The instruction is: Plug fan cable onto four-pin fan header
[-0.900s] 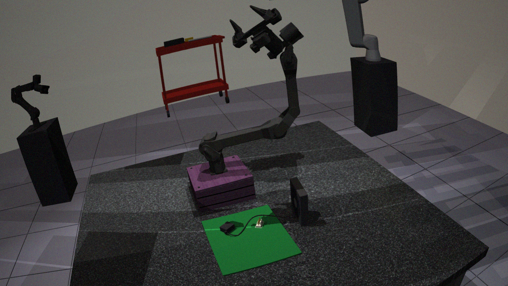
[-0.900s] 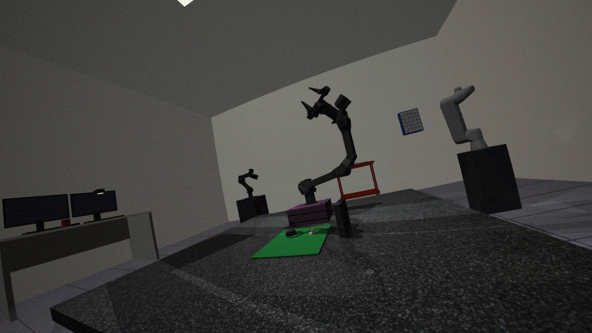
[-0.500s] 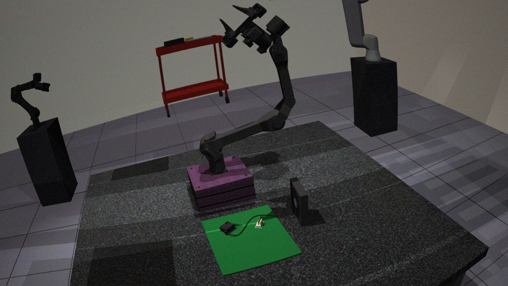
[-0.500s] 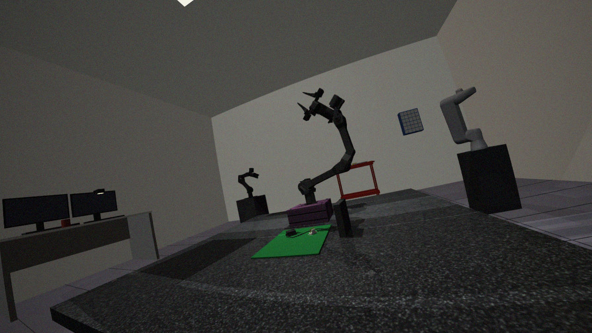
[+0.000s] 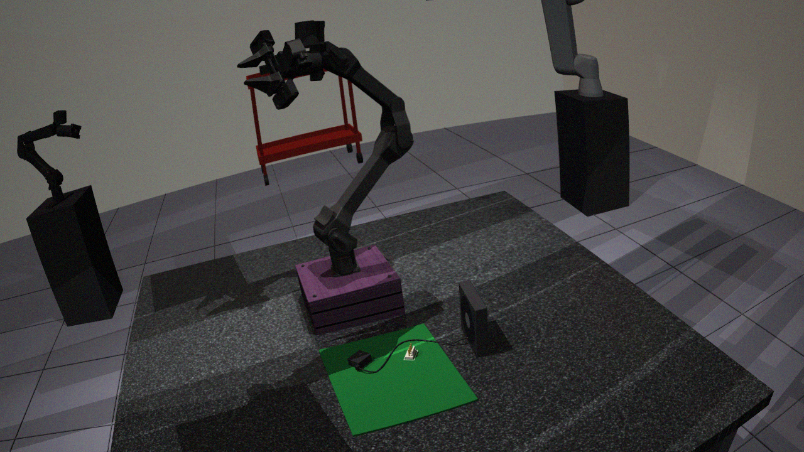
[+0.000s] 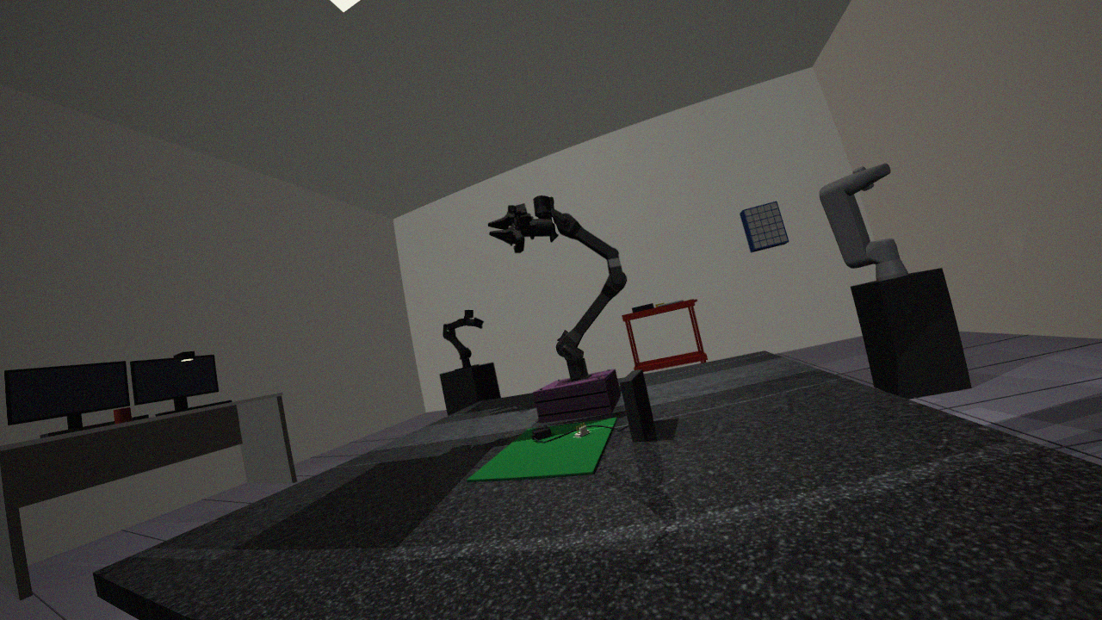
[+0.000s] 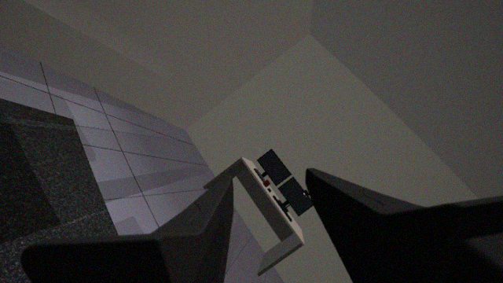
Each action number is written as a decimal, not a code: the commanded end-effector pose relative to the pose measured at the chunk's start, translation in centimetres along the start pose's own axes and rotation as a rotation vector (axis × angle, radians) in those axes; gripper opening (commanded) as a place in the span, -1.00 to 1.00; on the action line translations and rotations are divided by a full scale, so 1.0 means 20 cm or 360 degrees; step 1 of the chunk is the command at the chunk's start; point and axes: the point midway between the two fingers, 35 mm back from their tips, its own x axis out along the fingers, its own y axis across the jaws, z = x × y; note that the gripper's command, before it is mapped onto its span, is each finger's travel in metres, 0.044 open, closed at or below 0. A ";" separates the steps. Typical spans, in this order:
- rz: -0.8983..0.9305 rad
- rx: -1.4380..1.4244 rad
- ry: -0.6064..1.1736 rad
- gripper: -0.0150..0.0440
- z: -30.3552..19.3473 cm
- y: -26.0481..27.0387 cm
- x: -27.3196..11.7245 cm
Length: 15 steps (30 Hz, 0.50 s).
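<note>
My gripper (image 5: 241,74) (image 6: 489,229) (image 7: 269,178) is open and empty, high above the table and pointing level, away from the board. The black plug (image 5: 359,358) (image 6: 541,433) lies on the left part of the green board (image 5: 393,396) (image 6: 531,462). The small white fan header (image 5: 411,354) (image 6: 579,435) with its pins stands on the board to the right of the plug. A thin black cable (image 5: 387,360) runs from the plug past the header to the dark fan (image 5: 473,320) (image 6: 638,406), which stands upright right of the board. The wrist view shows none of these.
The arm's base is on a purple block (image 5: 357,307) (image 6: 578,397) behind the board, on the dark speckled table (image 5: 562,348) (image 6: 732,478). A red cart (image 5: 309,145) (image 6: 664,361) and two other arms on black pedestals stand beyond the table. A desk with monitors shows in the wrist view.
</note>
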 end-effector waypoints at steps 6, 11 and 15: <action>0.0730 0.0745 0.0181 0.22 -0.17 0.54 0.54; 0.1084 0.1055 0.0436 0.22 -0.20 0.92 0.69; 0.1357 0.1260 0.0744 0.22 -0.22 1.28 0.73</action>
